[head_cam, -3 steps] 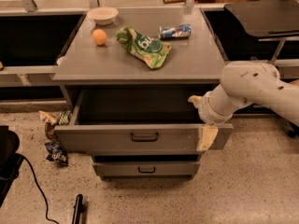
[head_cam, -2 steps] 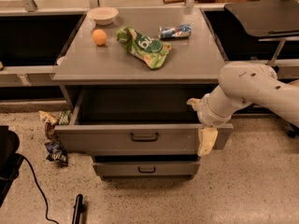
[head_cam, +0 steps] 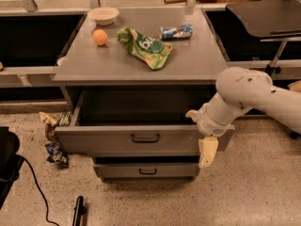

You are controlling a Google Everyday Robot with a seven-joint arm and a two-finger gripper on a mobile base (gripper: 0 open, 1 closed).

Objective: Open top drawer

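At the top drawer's [head_cam: 103, 139] right front corner hangs the tool [head_cam: 206, 140], carried by the white arm [head_cam: 244, 91] that reaches across from the drawer's right. It is wide open and does not grip the front panel. It sits at that end and not on the black handle [head_cam: 145, 138] at the drawer's middle, probably because the arm comes from that side and the panel's edge gives something to pull on.

The drawer stands well out from under the table [head_cam: 197, 62] with its dark box open to view, so I judge the opening only partly done. Below it, a narrower drawer [head_cam: 117, 171] sits further in.

Above the drawer, on the table, lie a bowl [head_cam: 103, 15], an orange [head_cam: 99, 37], a green bag [head_cam: 143, 46] and a blue can [head_cam: 176, 31], all back from the front edge and out of the pull's way. Left of the drawer, wrappers [head_cam: 54, 140] lie on the floor.
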